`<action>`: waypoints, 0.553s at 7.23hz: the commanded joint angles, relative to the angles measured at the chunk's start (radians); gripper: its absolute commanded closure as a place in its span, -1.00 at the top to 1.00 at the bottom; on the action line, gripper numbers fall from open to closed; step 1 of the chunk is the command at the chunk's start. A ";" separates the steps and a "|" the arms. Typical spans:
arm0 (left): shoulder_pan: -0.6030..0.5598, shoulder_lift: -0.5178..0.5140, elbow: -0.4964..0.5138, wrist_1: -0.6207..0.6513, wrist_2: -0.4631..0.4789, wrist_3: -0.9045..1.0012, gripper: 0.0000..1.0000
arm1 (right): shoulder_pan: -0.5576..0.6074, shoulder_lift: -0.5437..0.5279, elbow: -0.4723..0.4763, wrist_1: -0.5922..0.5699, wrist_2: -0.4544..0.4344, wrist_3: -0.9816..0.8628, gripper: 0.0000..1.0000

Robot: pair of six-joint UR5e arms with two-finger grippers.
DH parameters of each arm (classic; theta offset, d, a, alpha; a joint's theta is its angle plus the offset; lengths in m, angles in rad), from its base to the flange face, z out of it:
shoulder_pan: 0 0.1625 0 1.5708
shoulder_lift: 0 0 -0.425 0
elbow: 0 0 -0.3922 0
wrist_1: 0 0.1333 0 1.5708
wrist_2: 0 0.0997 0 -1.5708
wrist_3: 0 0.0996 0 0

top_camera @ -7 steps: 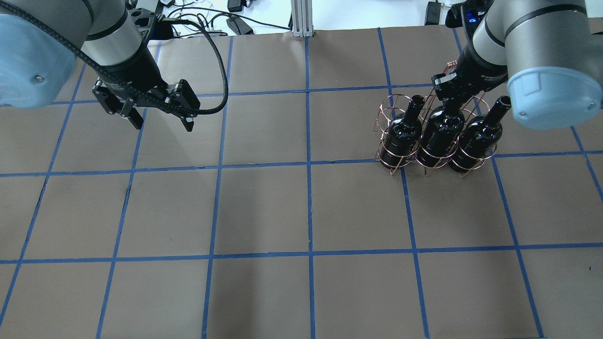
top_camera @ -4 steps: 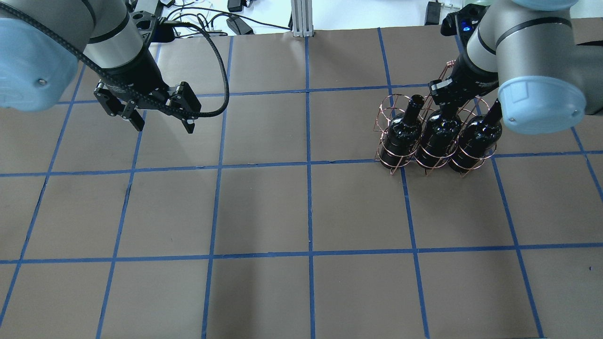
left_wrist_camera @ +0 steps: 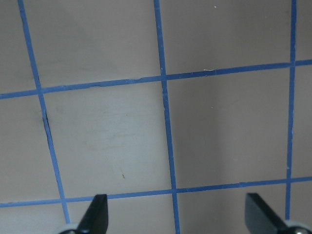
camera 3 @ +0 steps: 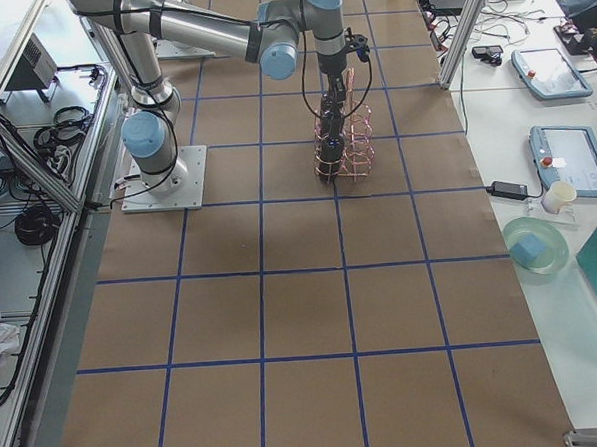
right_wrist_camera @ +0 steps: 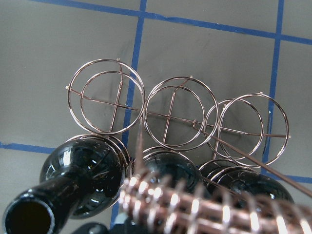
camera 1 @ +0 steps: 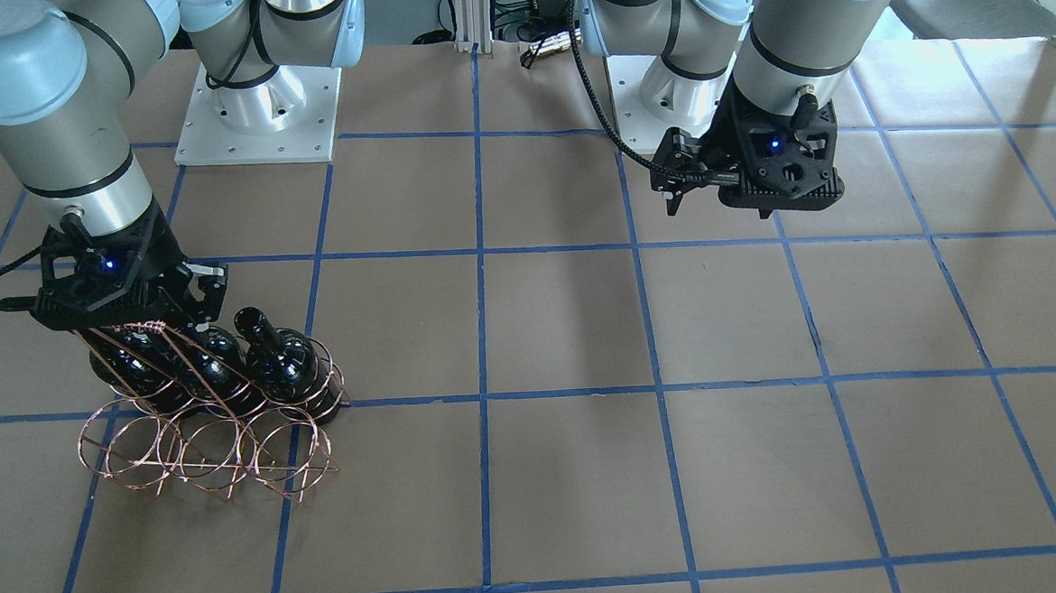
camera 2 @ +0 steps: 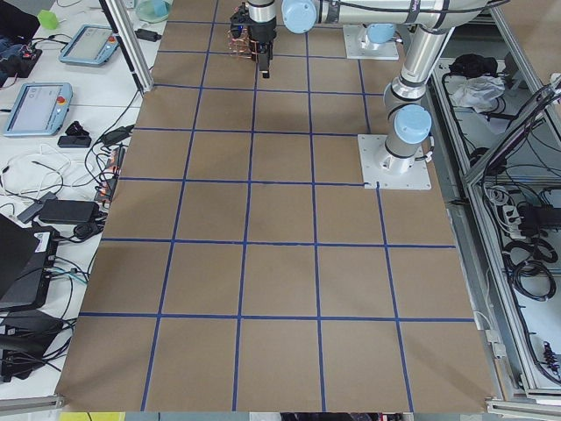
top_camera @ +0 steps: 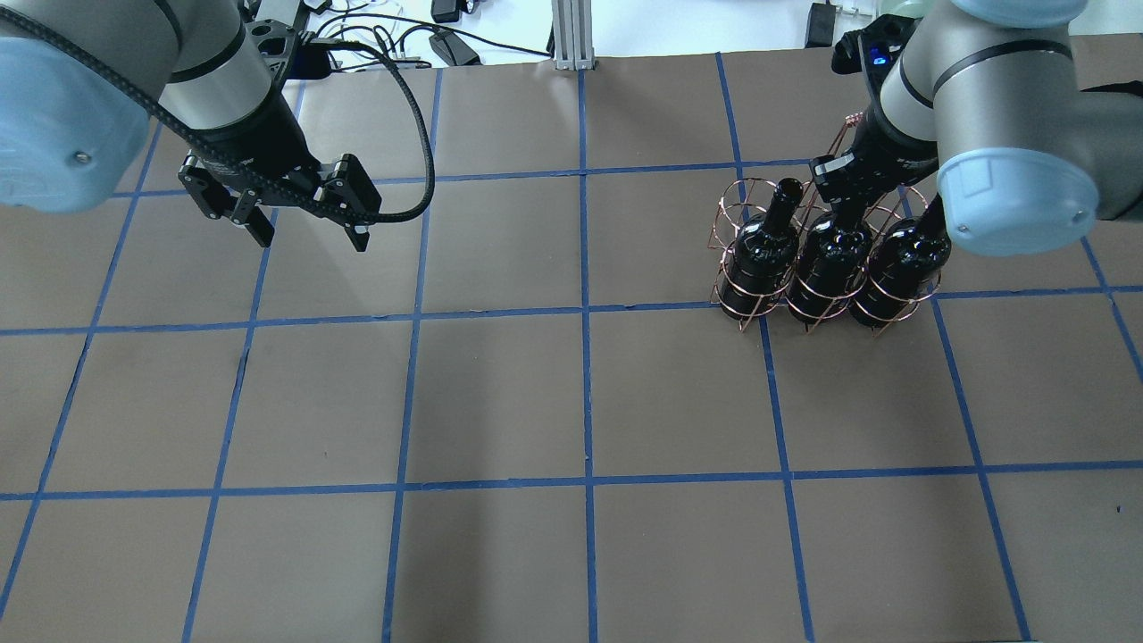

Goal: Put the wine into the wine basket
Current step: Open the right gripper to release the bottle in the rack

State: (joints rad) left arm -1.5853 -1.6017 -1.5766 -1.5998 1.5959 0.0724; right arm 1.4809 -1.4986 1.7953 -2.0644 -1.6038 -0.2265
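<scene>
Brown gridded table: wine basket at two o'clock, wine bottles upright in its three robot-side rings. Right gripper at the middle bottle's neck, hold unclear. Left gripper, ten o'clock, spread empty.

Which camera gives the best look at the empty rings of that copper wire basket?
The right wrist camera: it looks straight down into the three empty rings of the wire basket. The front-facing view shows them slanted; overhead, the bottles partly hide them; the side views show the basket tiny.
</scene>
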 commanded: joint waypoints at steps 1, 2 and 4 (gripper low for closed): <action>-0.001 -0.001 -0.002 0.003 -0.001 0.000 1.00 | 0.002 -0.011 -0.025 0.009 -0.012 0.027 1.00; -0.001 -0.001 -0.002 0.004 -0.001 0.001 1.00 | 0.004 -0.017 -0.063 0.013 -0.007 0.027 1.00; 0.001 -0.001 -0.002 0.004 -0.001 0.000 1.00 | 0.015 -0.067 -0.208 0.299 -0.001 0.076 1.00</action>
State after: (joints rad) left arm -1.5858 -1.6030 -1.5784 -1.5962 1.5954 0.0724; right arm 1.4906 -1.5348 1.6707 -1.9298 -1.6089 -0.1838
